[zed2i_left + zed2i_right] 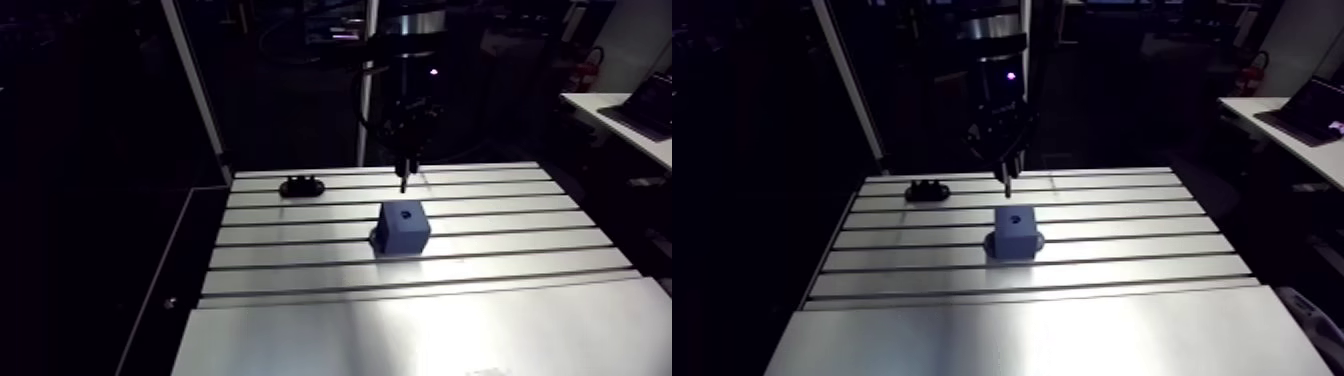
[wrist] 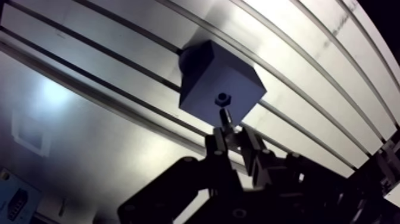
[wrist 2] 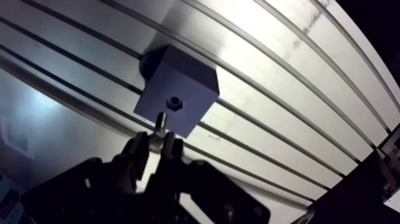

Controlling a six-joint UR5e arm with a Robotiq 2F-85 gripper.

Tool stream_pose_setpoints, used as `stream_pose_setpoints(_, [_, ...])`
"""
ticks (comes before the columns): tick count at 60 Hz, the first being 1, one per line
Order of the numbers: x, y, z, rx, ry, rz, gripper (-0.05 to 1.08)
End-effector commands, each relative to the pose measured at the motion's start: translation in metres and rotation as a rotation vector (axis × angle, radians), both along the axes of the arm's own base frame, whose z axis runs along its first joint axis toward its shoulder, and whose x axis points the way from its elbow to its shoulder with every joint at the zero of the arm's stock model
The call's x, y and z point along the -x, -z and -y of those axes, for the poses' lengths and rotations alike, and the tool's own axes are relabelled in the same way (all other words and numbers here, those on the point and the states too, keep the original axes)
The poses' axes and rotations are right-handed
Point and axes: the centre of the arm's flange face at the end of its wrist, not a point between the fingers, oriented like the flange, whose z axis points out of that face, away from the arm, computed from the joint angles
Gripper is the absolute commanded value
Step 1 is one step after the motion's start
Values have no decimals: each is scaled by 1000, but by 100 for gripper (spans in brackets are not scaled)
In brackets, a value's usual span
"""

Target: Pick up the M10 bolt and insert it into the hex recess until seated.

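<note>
Hanging tip-down, one slim metal bolt is pinched in the nearly closed claw, near the single hex recess. One blue cube-shaped block bearing that recess stands on the slotted aluminium desk; one small black part lies well apart.

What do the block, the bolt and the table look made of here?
The block looks like matte blue plastic, perhaps printed: dull, even faces without glare. The bolt is probably steel: its pale shank glints. The table looks like brushed aluminium: bright streaked sheen, straight slots.
</note>
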Motion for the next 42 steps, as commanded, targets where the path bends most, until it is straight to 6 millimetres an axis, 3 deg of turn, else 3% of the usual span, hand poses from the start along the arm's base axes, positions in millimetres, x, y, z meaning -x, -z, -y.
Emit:
stream_pose_setpoints(1, [1, 5, -5, 0, 10, -11, 76])
stream_pose_setpoints(42, [-5, 19, -13, 6, 21, -26, 76])
